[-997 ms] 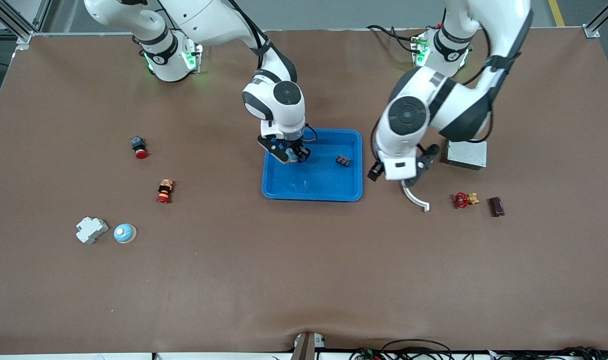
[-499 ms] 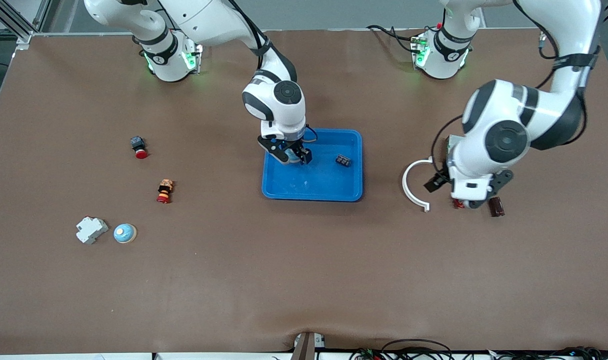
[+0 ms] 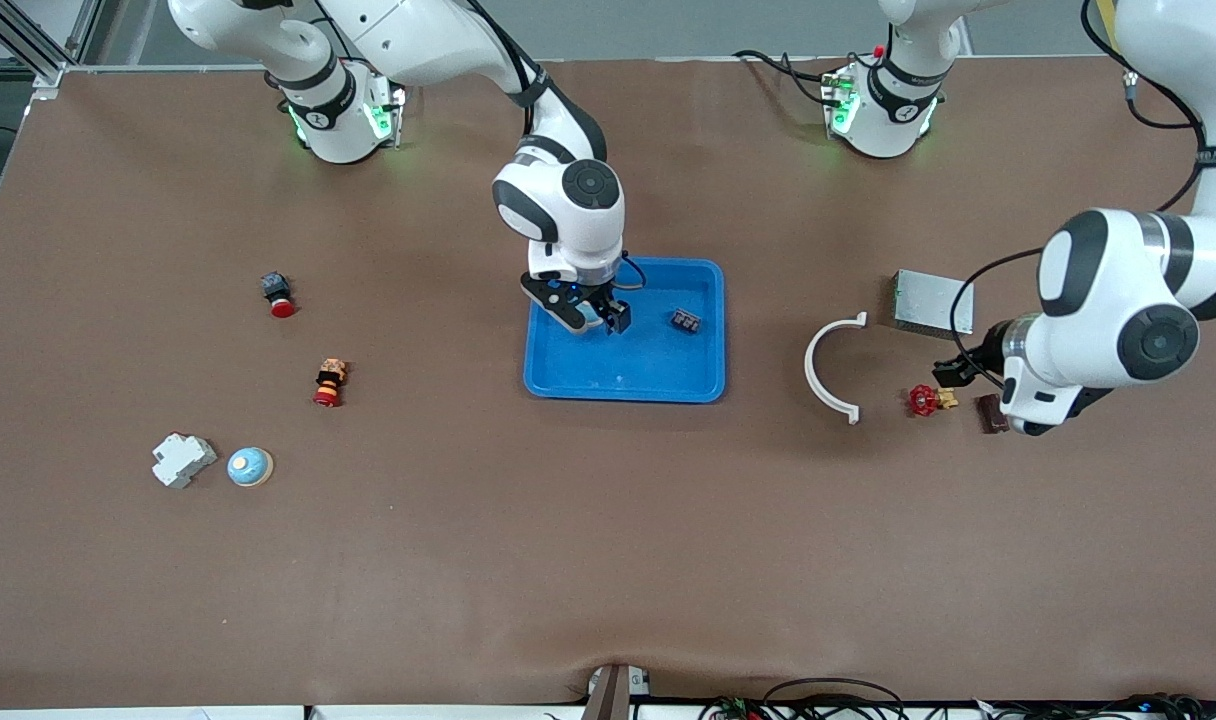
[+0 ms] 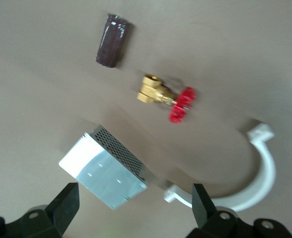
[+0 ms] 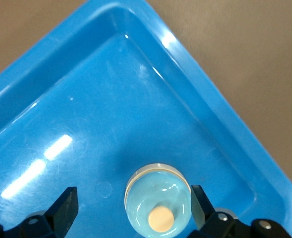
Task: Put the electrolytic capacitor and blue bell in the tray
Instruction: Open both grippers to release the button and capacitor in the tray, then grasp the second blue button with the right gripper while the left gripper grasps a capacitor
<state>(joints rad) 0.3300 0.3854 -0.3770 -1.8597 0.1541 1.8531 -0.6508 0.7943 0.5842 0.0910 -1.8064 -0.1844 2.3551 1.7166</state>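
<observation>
The bright-blue tray (image 3: 623, 395) lies mid-table. A light-blue bell (image 5: 158, 203) with a tan button sits on the tray's floor (image 5: 220, 119), at the tray's end toward the right arm. My right gripper (image 3: 594, 316) is low over it, open, its fingers (image 5: 66, 206) on either side of the bell. A small dark part (image 3: 685, 321) also lies in the tray. The electrolytic capacitor (image 3: 990, 412), a dark brown cylinder, lies on the table and shows in the left wrist view (image 4: 112, 40). My left gripper (image 3: 958, 368) is open and empty in the air over the table by the grey box.
A grey metal box (image 3: 933, 303), a white curved clamp (image 3: 826, 365) and a red-handled brass valve (image 3: 926, 400) lie near the capacitor. Toward the right arm's end lie a second blue bell (image 3: 250, 466), a white breaker (image 3: 181, 459) and two red buttons (image 3: 280, 295), (image 3: 328, 382).
My left arm has swung from beside the tray toward the left arm's end, past the white clamp, to over the box and valve. My right gripper has shifted slightly over the tray.
</observation>
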